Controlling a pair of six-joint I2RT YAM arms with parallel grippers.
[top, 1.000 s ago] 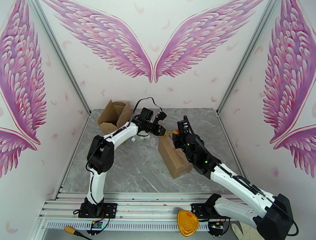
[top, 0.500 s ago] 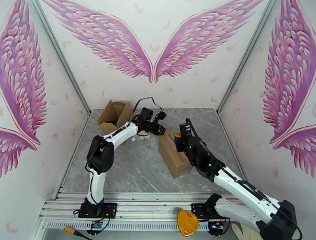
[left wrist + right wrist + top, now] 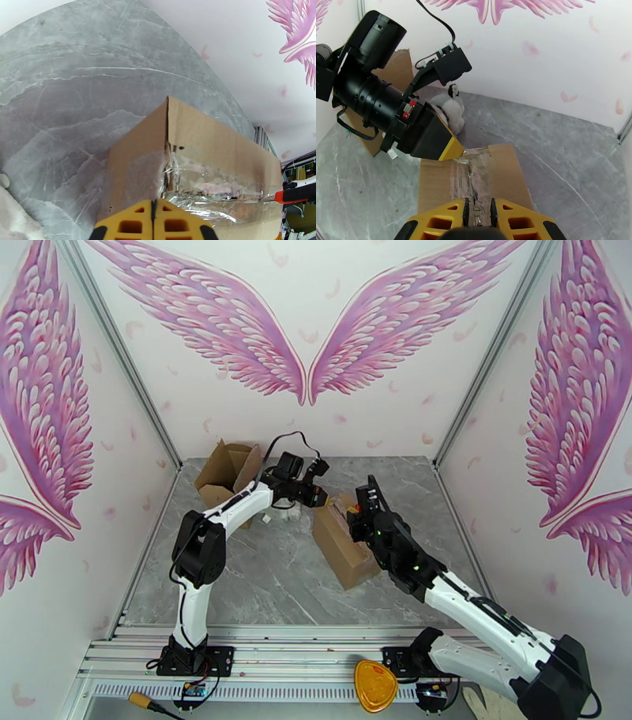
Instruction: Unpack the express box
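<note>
From above, the cardboard box [image 3: 340,549] is lying at an angle on the middle of the grey tabletop [image 3: 261,579], and both arms are meeting at its far end. The left gripper [image 3: 317,497] is reaching in from the left and the right gripper [image 3: 357,513] is leaning over the same end from the near side; an opened carton [image 3: 229,469] is standing in the back left corner. In the left wrist view, the left gripper's yellow fingers are pressing tightly together with nothing between them, and their tip is sitting at the box's end, right at the wrinkled clear tape [image 3: 205,189] running along the seam. In the right wrist view, that closed tip is touching the far edge of the box top where the tape begins. The right gripper's jaws are standing a narrow gap apart, straddling the crumpled tape strip on the lid; whether they are pinching it I cannot tell. A white plush toy [image 3: 452,108] is lying just beyond the box.
</note>
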